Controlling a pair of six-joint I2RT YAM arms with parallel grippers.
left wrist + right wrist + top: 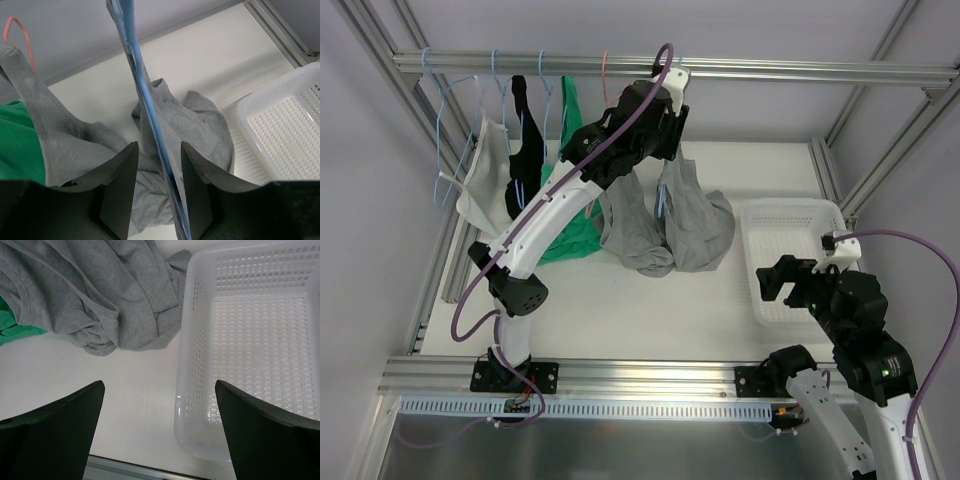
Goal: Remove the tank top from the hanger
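Right gripper (159, 390) hangs wide open over the table (125, 405), just beside the basket (186, 340). Farther back, left gripper (159, 147) stands narrow around the blue hanger (142, 85); whether it pinches I cannot tell. Grey tank top (200, 130) hangs on that hanger, hem bunched on the table, below the rail (770, 70).

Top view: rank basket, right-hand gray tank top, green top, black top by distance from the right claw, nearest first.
1. Basket, right side, by the right claw.
2. Right-hand gray tank top, centre.
3. Green top, left of centre.
4. Black top, far left.
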